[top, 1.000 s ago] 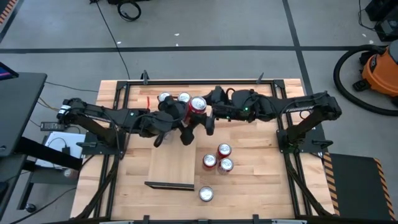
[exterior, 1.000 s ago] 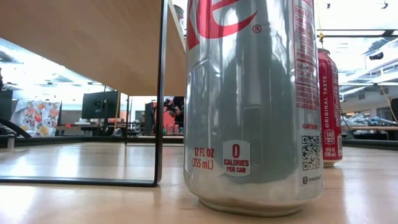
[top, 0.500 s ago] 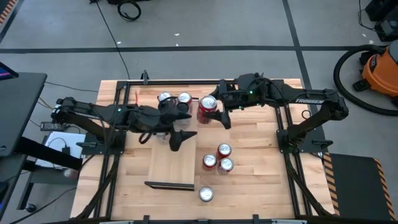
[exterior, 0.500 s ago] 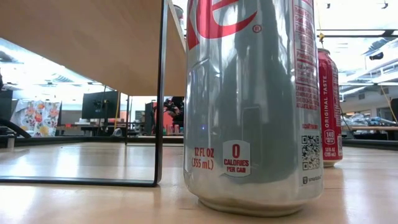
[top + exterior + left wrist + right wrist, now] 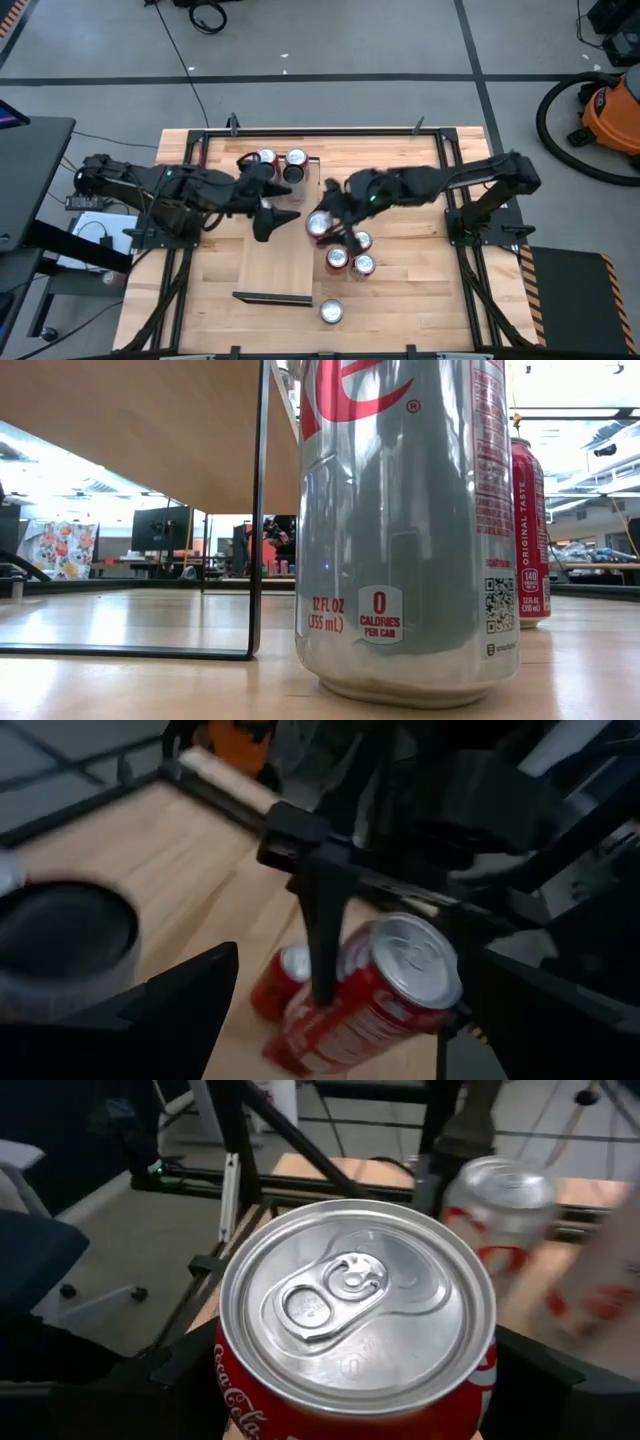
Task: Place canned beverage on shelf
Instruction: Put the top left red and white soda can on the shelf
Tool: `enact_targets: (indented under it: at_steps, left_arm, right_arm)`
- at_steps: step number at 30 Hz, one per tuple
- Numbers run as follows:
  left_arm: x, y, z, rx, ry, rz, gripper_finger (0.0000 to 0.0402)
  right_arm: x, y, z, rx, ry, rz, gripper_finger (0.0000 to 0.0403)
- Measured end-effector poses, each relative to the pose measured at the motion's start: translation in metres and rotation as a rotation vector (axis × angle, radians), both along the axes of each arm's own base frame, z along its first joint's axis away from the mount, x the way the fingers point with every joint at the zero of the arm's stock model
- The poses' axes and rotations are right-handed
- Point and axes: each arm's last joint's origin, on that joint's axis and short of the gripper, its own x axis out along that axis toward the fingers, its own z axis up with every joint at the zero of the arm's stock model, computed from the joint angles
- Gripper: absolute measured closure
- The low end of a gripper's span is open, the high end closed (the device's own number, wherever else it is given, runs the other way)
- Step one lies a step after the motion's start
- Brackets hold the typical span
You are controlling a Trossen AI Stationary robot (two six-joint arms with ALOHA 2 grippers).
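Observation:
My right gripper (image 5: 325,228) is shut on a red can (image 5: 320,224) just off the right long edge of the shelf (image 5: 275,265), a pale board with a dark lip (image 5: 272,297) at its near end. In the right wrist view the can's silver top (image 5: 355,1305) fills the picture. My left gripper (image 5: 272,215) is open and empty over the shelf's far half, just left of the red can (image 5: 385,985). Two silver-topped cans (image 5: 280,158) and two dark ones (image 5: 293,173) stand at the shelf's far end. My right gripper pinches the red can's side wall (image 5: 240,1390) between its two fingers (image 5: 175,1380), just below the top rim, on opposite sides. The fingers come from the table's right. In the left wrist view the can is tilted, and it seems clear of the table.
Three cans (image 5: 352,255) stand on the tabletop just right of the shelf, close under my right gripper. A silver can (image 5: 330,312) stands alone near the front edge and fills the low view (image 5: 410,530). Dark frame rails (image 5: 190,240) run along both sides.
My right gripper has carried the red can from the table's far side toward the near edge and a little left, to the shelf's right edge. My left gripper, which was at the can a second ago, has drawn back toward the table's left and stands open.

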Motion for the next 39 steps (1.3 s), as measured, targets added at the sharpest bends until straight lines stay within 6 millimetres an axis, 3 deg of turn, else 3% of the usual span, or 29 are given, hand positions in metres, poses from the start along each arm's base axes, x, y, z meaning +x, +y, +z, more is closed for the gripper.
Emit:
enact_targets:
  at_steps: [7,15,24,31,39]
  left_arm:
    - [-0.011,-0.014,-0.014,-0.009,0.155,-0.054,0.0013]
    - [-0.019,-0.016,-0.024,-0.001,0.272,-0.034,0.0013]
    - [-0.020,-0.015,-0.026,0.059,0.302,-0.060,0.0013]
    - [-0.023,-0.013,-0.030,0.101,0.351,-0.070,0.0013]
    - [-0.023,-0.012,-0.030,0.185,0.353,-0.081,0.0013]
  right_arm:
    - [0.032,0.008,-0.027,0.038,-0.027,-0.045,0.0080]
    - [0.053,0.018,-0.055,0.008,-0.012,-0.085,0.0080]
    - [0.064,0.020,-0.064,-0.007,-0.055,-0.115,0.0076]
    - [0.070,0.020,-0.073,-0.016,-0.052,-0.132,0.0049]
    - [0.067,0.018,-0.062,-0.062,-0.091,-0.149,0.0041]
